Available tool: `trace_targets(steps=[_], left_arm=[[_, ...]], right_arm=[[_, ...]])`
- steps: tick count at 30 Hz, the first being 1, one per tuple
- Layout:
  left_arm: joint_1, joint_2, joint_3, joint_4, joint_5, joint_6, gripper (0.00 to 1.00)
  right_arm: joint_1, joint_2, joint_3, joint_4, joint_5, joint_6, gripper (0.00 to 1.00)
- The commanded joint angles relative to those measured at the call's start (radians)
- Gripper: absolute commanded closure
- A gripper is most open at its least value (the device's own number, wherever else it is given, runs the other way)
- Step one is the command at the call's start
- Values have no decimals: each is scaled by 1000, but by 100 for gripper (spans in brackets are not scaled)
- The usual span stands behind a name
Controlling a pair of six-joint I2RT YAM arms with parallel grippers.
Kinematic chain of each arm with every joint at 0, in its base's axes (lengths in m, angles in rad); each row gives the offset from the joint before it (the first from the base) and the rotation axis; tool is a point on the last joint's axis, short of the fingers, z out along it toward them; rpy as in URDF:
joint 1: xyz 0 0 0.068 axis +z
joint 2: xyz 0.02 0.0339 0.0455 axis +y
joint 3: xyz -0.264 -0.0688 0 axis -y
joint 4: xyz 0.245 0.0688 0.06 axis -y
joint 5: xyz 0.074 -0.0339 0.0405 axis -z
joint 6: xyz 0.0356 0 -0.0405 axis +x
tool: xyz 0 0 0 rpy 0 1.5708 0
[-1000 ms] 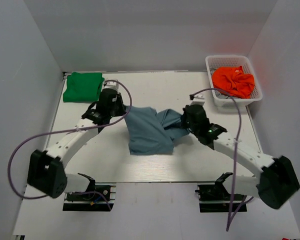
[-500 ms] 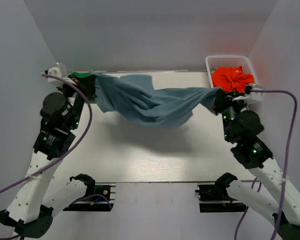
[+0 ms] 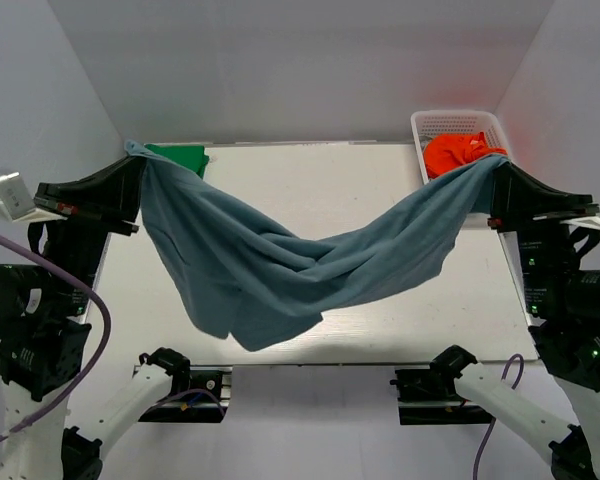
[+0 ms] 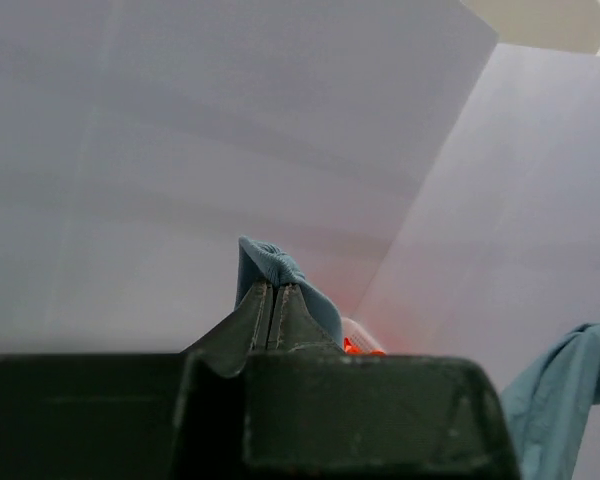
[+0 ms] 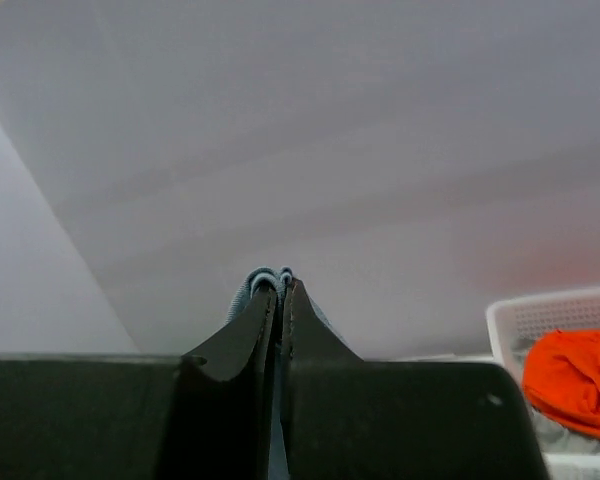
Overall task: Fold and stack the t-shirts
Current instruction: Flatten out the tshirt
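Observation:
The slate-blue t-shirt [image 3: 300, 265] hangs in the air above the table, stretched in a sagging curve between both arms, its lowest folds drooping near the front edge. My left gripper [image 3: 137, 165] is shut on its left end, high at the left; a bunched bit of blue cloth [image 4: 272, 262] pokes out past the closed tips [image 4: 274, 288]. My right gripper [image 3: 493, 170] is shut on the right end, with blue fabric [image 5: 265, 281] pinched at its tips [image 5: 279, 290]. The green t-shirt [image 3: 185, 153] lies folded at the table's back left corner, mostly hidden behind the blue one.
A white basket [image 3: 458, 122] stands at the back right with an orange garment [image 3: 458, 150] in it; the same orange garment [image 5: 578, 382] shows in the right wrist view. White walls close the table on three sides.
Both arms rose from the table centre and spread wide apart, lifting the blue t-shirt from a crumpled heap into a stretched, hanging span. The grips stayed shut throughout.

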Motion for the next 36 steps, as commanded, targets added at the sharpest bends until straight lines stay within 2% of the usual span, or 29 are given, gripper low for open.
trace_targets(steps=[1, 3, 4, 6, 7, 10, 11, 12, 13, 14, 15, 16, 18, 19, 20, 21, 24, 27, 28, 29, 30, 31, 34, 36], left_arm=[[6, 53, -39, 2, -20, 1, 100], [6, 94, -90, 2, -82, -28, 100], [6, 120, -111, -9, -184, -86, 100], [6, 227, -168, -18, -276, -127, 100], [6, 275, -182, -29, -379, -152, 100], [6, 512, -204, -79, -517, -223, 100], [15, 583, -184, -119, -534, -259, 96], [30, 654, -169, -136, -535, -260, 68], [40, 795, -150, -150, -535, -260, 58], [58, 865, -89, -211, -535, -299, 50], [69, 928, -46, -245, -525, -299, 37], [78, 990, -2, -280, -512, -299, 11], [101, 1123, 130, -382, -502, -310, 2], [101, 1151, 166, -407, -490, -310, 0], [101, 1165, 199, -420, -490, -310, 0], [110, 1165, 200, -420, -490, -310, 0], [110, 1083, 108, -382, -447, -292, 0], [110, 992, -50, -360, -392, -302, 0], [110, 922, -149, -337, -377, -315, 0], [110, 885, -206, -316, -339, -315, 0], [100, 846, -265, -288, -317, -315, 0], [90, 811, -384, -221, -292, -324, 0], [90, 700, -577, -92, -147, -312, 0], [90, 690, -633, 2, -49, -312, 0]], right_arm=[[-2, 54, -39, 22, 93, -24, 100], [-1, 81, -77, 42, 213, -25, 100], [1, 140, -91, 49, 311, -22, 100], [-6, 211, -154, 52, 469, -11, 100], [-7, 269, -174, 121, 600, -13, 100], [-35, 395, -251, 137, 641, 33, 100], [-71, 501, -274, 132, 605, 73, 100], [-87, 537, -283, 131, 579, 116, 100], [-102, 579, -289, 109, 500, 142, 100], [-155, 702, -283, 103, 430, 183, 100], [-170, 748, -274, 100, 381, 182, 100], [-191, 789, -215, 73, 362, 182, 82], [-209, 944, -152, -48, 345, 211, 59], [-216, 987, -95, -79, 333, 216, 29], [-219, 999, -53, -159, 324, 231, 16], [-222, 1006, -32, -179, 286, 257, 10], [-228, 938, -60, -198, 155, 265, 10], [-226, 848, -160, -184, -4, 266, 10], [-225, 831, -185, -182, -56, 266, 10], [-225, 799, -258, -182, -85, 269, 10], [-222, 771, -284, -169, -184, 269, 10], [-222, 750, -309, -155, -216, 269, 10], [-222, 705, -461, -115, -321, 334, 10], [-226, 702, -528, -65, -365, 358, 10]])
